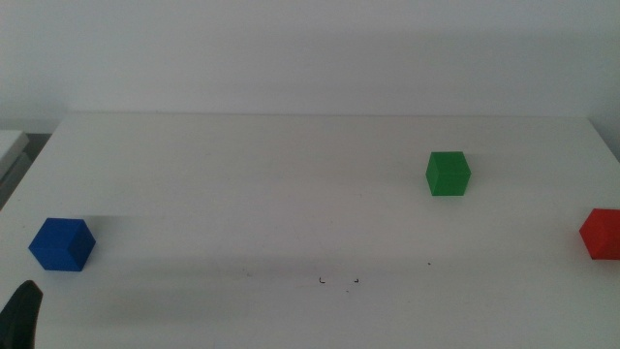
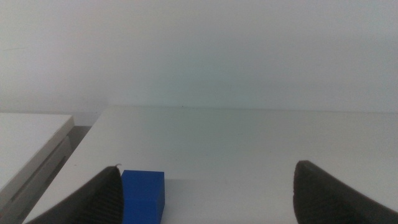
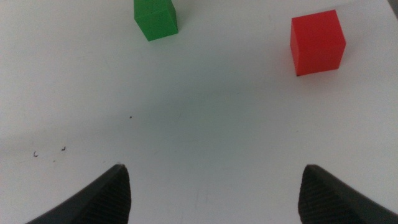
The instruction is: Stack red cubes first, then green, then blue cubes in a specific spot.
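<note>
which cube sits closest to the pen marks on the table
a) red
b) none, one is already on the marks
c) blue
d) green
d: in the middle view the green cube sits just up and right of the pen marks, while the blue cube and red cube lie out at the table's far left and right sides.

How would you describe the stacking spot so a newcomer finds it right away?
Start at the white table and follow its near edge to about the middle. There, tiny black corner-shaped pen marks frame a bare patch, with the green cube farther back to the right. Unlike the cubes, it is flat ink, and nothing sits on it yet.
</note>
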